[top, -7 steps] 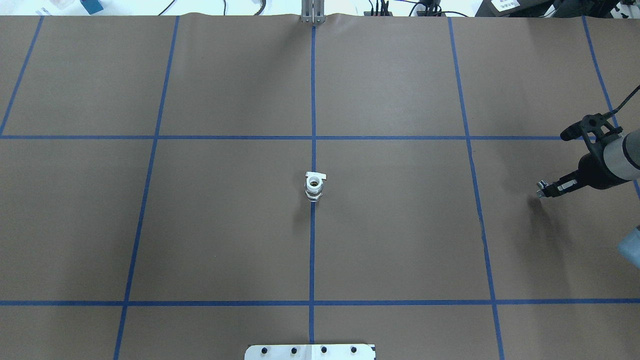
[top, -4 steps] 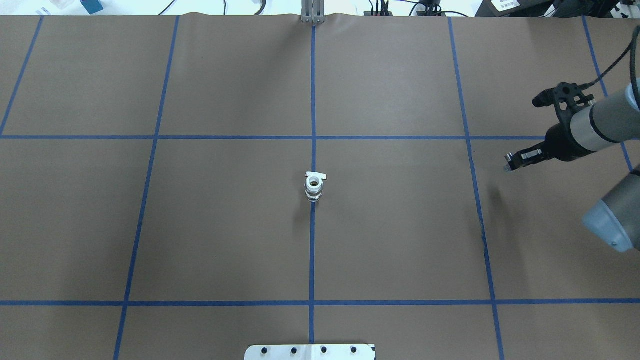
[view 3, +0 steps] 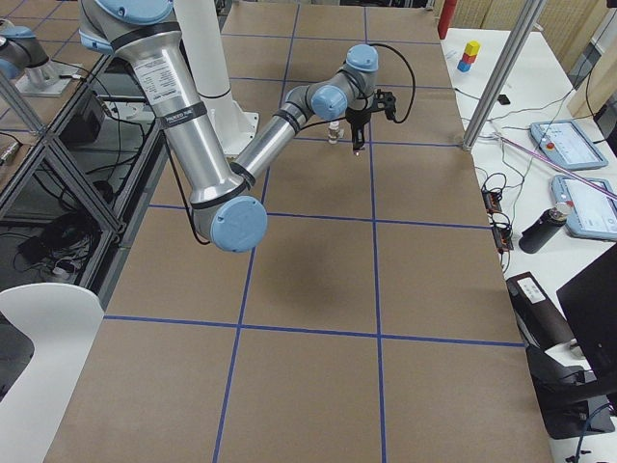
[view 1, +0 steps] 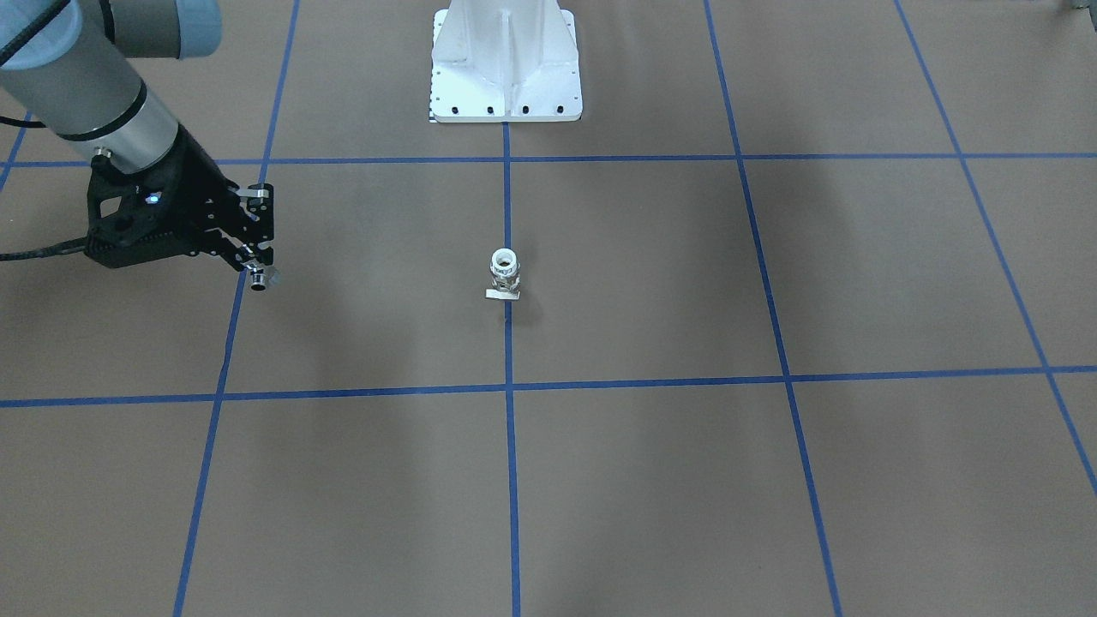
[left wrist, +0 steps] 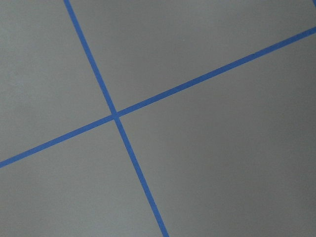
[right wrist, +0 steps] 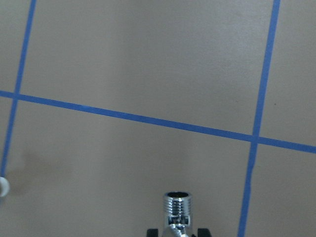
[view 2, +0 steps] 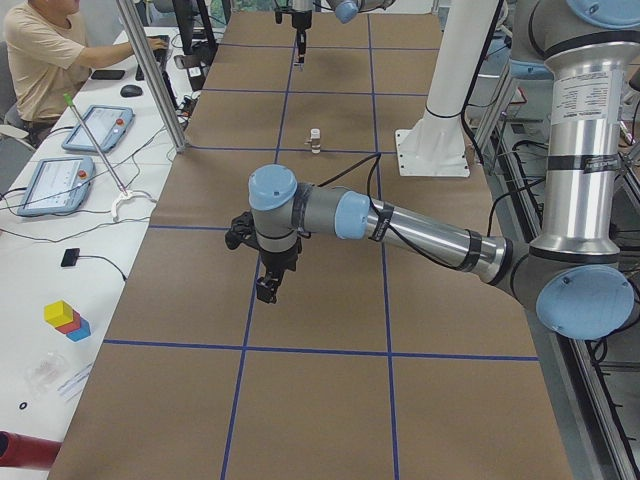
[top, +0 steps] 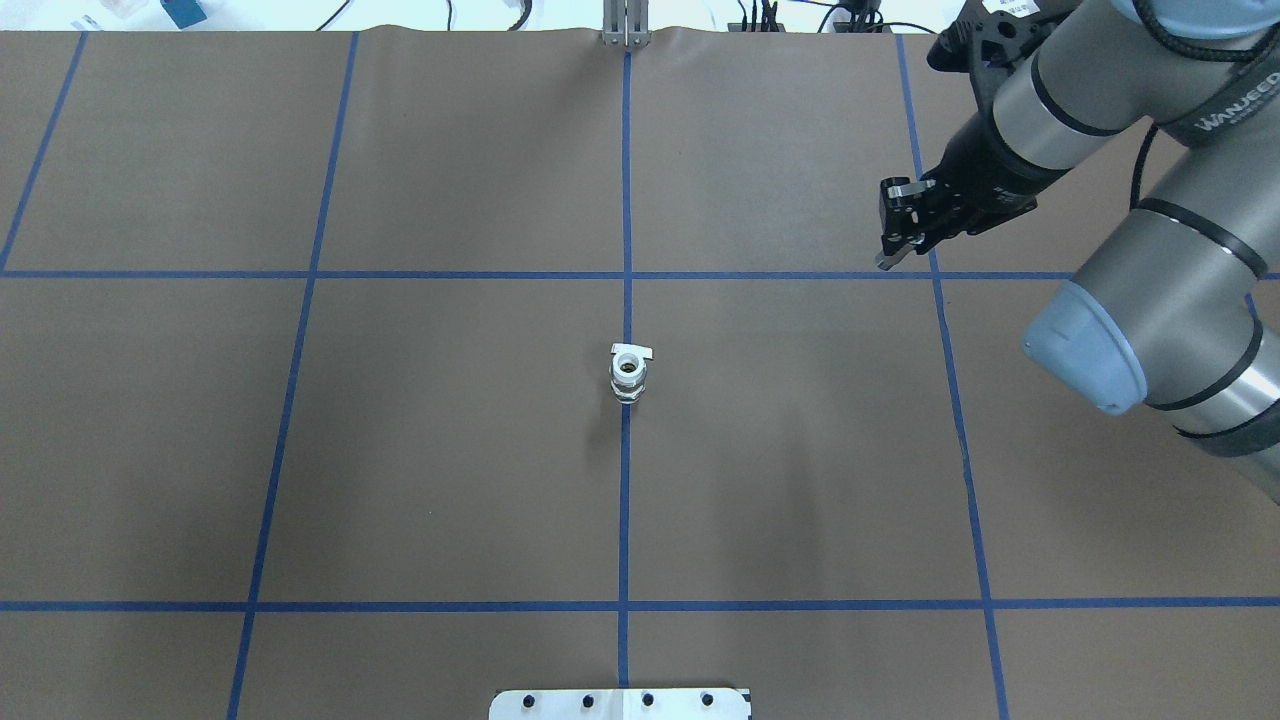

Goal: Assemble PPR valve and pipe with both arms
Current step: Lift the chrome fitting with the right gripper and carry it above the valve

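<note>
the valve (top: 628, 372) stands upright at the middle of the brown surface (top: 450, 480), on the centre blue tape line (top: 625, 500), with its white collar up and its flat tab toward the far edge. the right claw (top: 893, 250) is clamped on the shiny pipe (right wrist: 177, 207), whose threaded open mouth sticks out past the fingertips. it hangs above a tape crossing on the right half of the surface, well apart from the valve. the left claw (view 2: 267, 290) points down over the left end of the surface; i cannot tell whether it is wide or narrow.
</note>
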`<act>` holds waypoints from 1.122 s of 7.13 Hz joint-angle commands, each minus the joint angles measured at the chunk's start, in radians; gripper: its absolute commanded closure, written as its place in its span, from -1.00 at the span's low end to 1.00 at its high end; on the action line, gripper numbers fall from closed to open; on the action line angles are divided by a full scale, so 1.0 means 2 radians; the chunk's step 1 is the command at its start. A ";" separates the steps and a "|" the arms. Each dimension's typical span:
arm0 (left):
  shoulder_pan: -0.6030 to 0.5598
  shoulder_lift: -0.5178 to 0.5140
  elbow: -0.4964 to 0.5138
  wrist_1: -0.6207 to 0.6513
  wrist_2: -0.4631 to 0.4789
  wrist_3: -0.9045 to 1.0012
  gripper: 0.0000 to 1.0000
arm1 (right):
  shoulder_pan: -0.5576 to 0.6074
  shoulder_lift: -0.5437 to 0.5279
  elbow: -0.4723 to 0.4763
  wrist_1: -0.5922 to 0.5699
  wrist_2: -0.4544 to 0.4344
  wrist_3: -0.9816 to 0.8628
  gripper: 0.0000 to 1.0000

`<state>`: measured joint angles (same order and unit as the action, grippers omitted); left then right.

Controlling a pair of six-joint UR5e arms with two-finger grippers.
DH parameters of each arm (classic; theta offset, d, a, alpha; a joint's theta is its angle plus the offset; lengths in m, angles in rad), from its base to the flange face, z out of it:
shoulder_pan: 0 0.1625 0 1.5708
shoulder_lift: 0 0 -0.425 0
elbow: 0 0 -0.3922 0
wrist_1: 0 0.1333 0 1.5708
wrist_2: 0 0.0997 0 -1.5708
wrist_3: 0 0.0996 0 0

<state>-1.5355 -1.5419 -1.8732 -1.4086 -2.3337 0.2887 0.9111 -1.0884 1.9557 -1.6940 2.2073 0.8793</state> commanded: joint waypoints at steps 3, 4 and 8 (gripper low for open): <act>-0.011 0.004 0.012 -0.001 -0.011 0.013 -1.00 | -0.108 0.128 -0.018 -0.065 -0.088 0.191 1.00; -0.011 0.004 0.012 -0.001 -0.011 0.013 -1.00 | -0.130 0.150 -0.037 -0.068 -0.110 0.223 1.00; -0.011 0.009 0.011 -0.001 -0.012 0.014 -1.00 | -0.182 0.210 -0.138 -0.068 -0.176 0.250 1.00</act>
<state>-1.5585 -1.5239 -1.8509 -1.4112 -2.3575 0.3159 0.5702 -0.6886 1.7170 -1.8299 1.8807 1.3723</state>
